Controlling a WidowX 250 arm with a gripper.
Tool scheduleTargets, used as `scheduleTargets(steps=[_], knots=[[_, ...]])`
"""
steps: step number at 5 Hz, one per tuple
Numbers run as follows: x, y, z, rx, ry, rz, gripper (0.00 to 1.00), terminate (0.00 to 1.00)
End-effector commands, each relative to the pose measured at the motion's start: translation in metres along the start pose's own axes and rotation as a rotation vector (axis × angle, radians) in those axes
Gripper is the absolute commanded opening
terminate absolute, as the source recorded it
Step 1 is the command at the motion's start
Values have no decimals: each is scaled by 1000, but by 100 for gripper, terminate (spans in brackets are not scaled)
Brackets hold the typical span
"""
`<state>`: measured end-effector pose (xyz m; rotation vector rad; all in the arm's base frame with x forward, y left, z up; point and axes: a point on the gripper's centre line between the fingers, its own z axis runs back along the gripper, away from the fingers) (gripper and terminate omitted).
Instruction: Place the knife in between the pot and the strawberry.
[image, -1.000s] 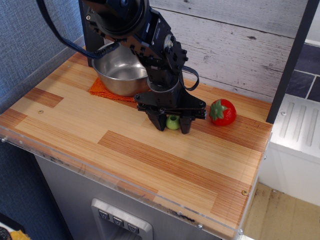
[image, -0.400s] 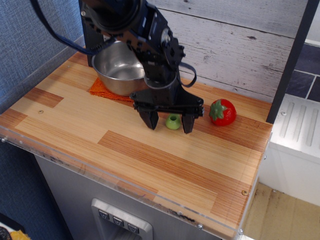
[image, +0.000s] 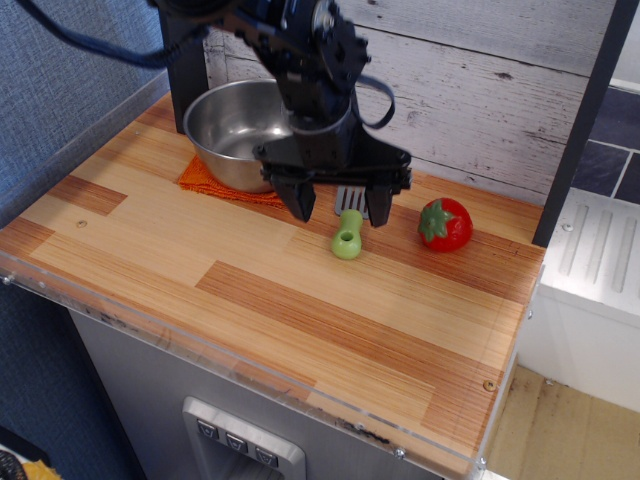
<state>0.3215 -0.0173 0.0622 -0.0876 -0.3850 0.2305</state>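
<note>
The knife (image: 348, 231) lies flat on the wooden counter, its lime-green handle toward me and its grey slotted blade pointing back. It sits between the shiny steel pot (image: 236, 133) at the back left and the red strawberry (image: 445, 224) at the right. My gripper (image: 338, 206) hangs open just above the knife's blade, one finger on each side, holding nothing. The arm hides part of the pot's right rim.
The pot stands on an orange cloth (image: 208, 178). A pale plank wall runs behind, a dark post (image: 583, 120) rises at the right edge, and a blue wall stands at the left. The counter's clear front edge (image: 250, 370) is near me.
The gripper opened wider and rose up and back, leaving the knife lying on the counter. More of the knife now shows, blade included.
</note>
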Motion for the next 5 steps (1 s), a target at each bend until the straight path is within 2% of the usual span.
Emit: scheduleTargets(steps=[1, 2, 4, 5], knots=[[-1, -4, 55, -63, -127, 13, 100, 0], [-2, -1, 62, -73, -146, 23, 100, 0], [-2, -1, 62, -73, -146, 23, 100, 0], [-2, -1, 62, -73, -146, 23, 100, 100]])
